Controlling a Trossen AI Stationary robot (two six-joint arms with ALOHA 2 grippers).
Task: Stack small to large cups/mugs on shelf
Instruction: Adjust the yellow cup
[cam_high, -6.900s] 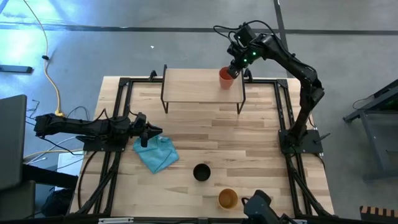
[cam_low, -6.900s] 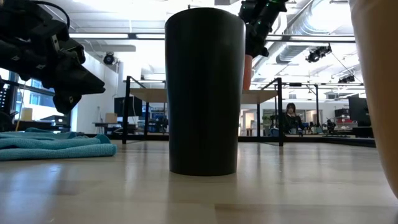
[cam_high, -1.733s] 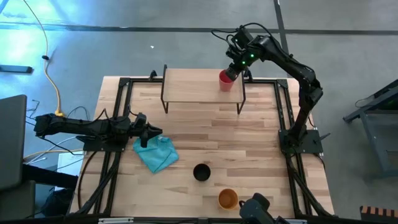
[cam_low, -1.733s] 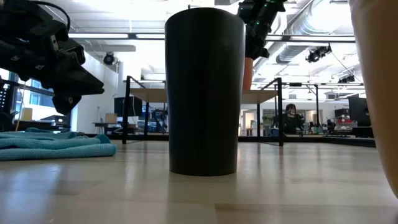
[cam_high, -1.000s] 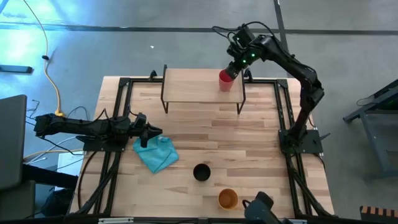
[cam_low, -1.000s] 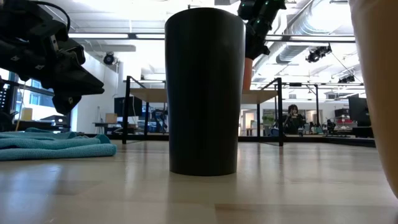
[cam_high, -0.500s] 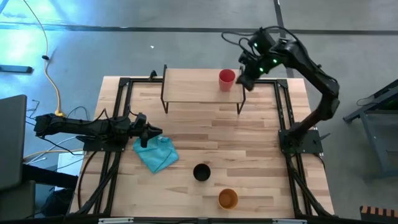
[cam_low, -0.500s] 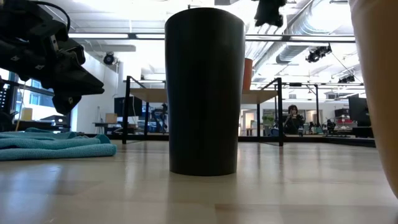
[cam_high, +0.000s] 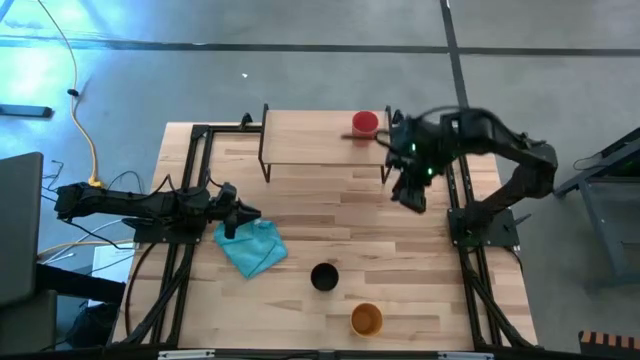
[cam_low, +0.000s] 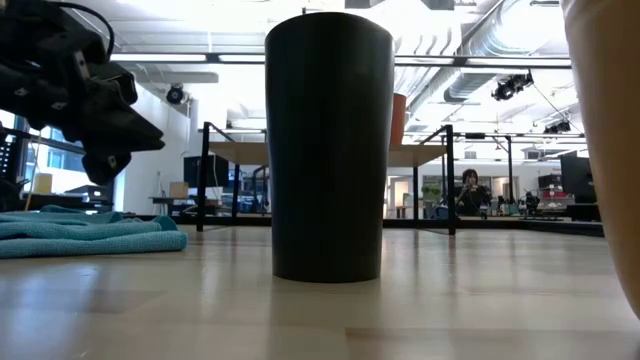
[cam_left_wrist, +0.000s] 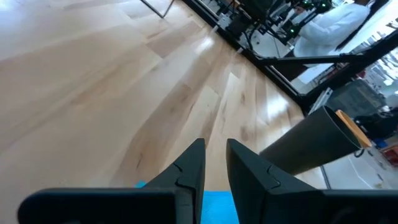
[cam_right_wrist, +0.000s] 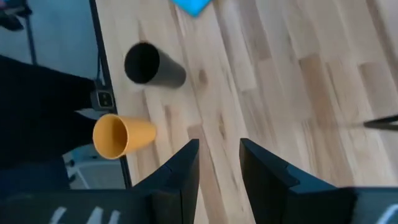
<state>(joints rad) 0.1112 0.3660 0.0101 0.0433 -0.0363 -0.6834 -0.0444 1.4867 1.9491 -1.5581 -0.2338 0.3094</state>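
The red cup (cam_high: 365, 123) stands upright on the right end of the shelf (cam_high: 320, 138); it also shows in the low view (cam_low: 398, 118). On the tabletop near the front edge stand the black cup (cam_high: 324, 277) and the yellow-orange cup (cam_high: 367, 320), both upright. My right gripper (cam_high: 410, 198) hangs in the air over the table just off the shelf's right front leg, open and with nothing in it (cam_right_wrist: 219, 146). At the table's left side, my left gripper (cam_high: 256, 213) waits low over the blue cloth (cam_high: 250, 247), its fingers a little apart (cam_left_wrist: 214, 144).
The black frame rails (cam_high: 458, 180) run along the table's left and right sides. Bare wood lies between the shelf and the two front cups. In the low view the black cup (cam_low: 328, 145) fills the middle and the yellow-orange cup (cam_low: 605, 130) the right edge.
My right gripper has come away from the red cup, first to the right of the shelf, then swinging toward the table's near edge and tipping as it goes. The red cup stays upright on the shelf.
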